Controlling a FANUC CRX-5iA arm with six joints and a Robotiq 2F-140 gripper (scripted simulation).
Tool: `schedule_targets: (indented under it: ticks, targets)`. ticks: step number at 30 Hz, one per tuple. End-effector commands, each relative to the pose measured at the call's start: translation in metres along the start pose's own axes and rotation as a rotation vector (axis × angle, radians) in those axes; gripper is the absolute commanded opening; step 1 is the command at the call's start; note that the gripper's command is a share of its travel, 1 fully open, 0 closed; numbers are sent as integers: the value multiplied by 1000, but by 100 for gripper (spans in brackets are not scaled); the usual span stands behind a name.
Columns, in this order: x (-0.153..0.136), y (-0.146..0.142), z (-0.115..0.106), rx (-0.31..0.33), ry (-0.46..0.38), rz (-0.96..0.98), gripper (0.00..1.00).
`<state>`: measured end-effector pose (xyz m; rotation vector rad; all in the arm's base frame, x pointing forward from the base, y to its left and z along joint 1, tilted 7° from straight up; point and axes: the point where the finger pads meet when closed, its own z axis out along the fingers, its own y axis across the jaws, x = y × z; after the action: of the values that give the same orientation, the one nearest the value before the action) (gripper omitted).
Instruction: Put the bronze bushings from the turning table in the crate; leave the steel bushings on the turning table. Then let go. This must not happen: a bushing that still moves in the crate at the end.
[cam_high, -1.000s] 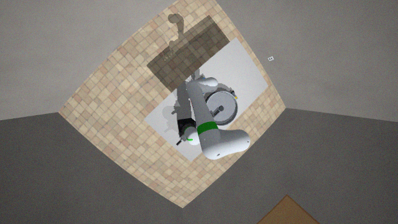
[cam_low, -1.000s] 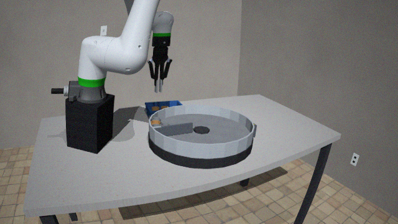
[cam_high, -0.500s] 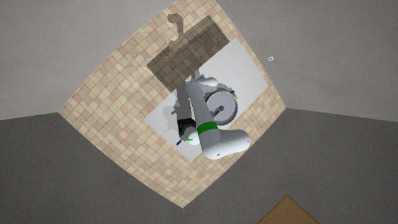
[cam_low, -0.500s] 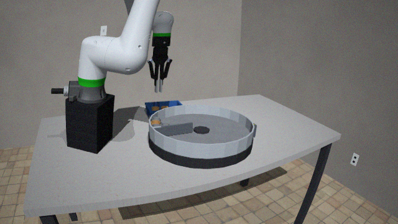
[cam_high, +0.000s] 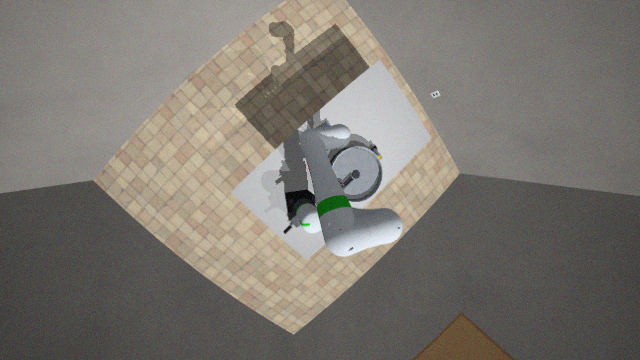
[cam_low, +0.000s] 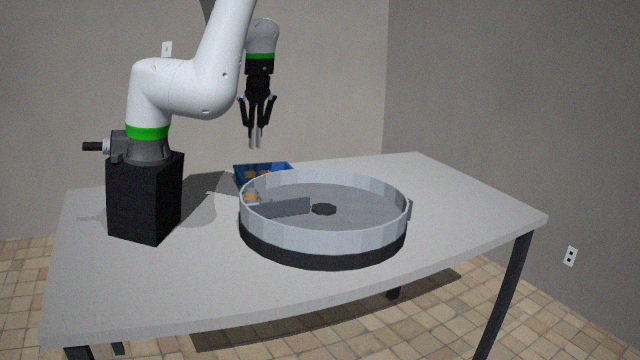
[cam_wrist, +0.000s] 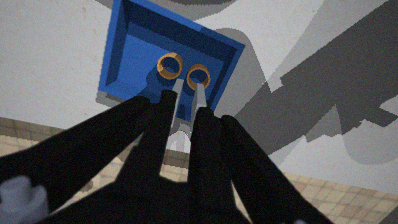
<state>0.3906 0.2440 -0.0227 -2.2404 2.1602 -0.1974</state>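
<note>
Gripper (cam_low: 255, 148) (cam_wrist: 188, 92) fingers point straight down above the blue crate, drawn nearly together with a slim gap and nothing pinched between them.

From left to right in the exterior view, the black pedestal (cam_low: 143, 200) (cam_high: 300, 197) stands at the left part of the table (cam_low: 150, 295) (cam_high: 395, 105). On it the white arm (cam_low: 215, 55) (cam_high: 335, 225) rises, bends at a lower joint, then slants steeply up and right out of the picture; its wrist comes down beside that slanting link, with the gripper upright beneath.

Next comes the blue crate (cam_low: 241, 181) (cam_wrist: 111, 55), behind the turning table, its longer side running roughly left to right. Inside, side by side, are a left bronze bushing (cam_low: 249, 174) (cam_wrist: 160, 66) and a right bronze bushing (cam_low: 265, 173) (cam_wrist: 198, 67). Their round mouths face up, so their axes run about upright, and a small space parts them.

Then, just inside the left wall of the turning table (cam_low: 320, 242) (cam_high: 367, 172), sits another bronze bushing (cam_low: 250, 197), with greyish shapes close around it that are too small to make out. Right of it a grey divider (cam_low: 287, 207) reaches toward the dark hub (cam_low: 324, 209) (cam_high: 355, 174).

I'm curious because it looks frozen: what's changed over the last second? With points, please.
Nothing visibly moved, and nothing was taken hold of or let go. The end effector (cam_low: 255, 145) (cam_wrist: 188, 92) stayed raised, two bushings (cam_low: 250, 174) (cam_wrist: 161, 66) in the crate (cam_low: 238, 175) (cam_wrist: 131, 54); the turning table (cam_high: 367, 172) (cam_low: 325, 242) looks the same.
</note>
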Motion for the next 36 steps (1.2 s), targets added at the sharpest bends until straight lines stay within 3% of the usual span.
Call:
schedule_targets:
  ticks: [1, 18, 20, 22, 24, 26, 36]
  targets:
    - [0, 0, 0, 0, 0, 0, 10]
    - [3, 1, 0, 0, 0, 0, 10]
    - [23, 9, 0, 0, 0, 0, 10]
    - [63, 24, 1, 0, 0, 0, 10]
    - [63, 24, 1, 0, 0, 0, 10]
    - [105, 38, 1, 0, 0, 0, 10]
    - [210, 79, 6, 0, 0, 0, 10]
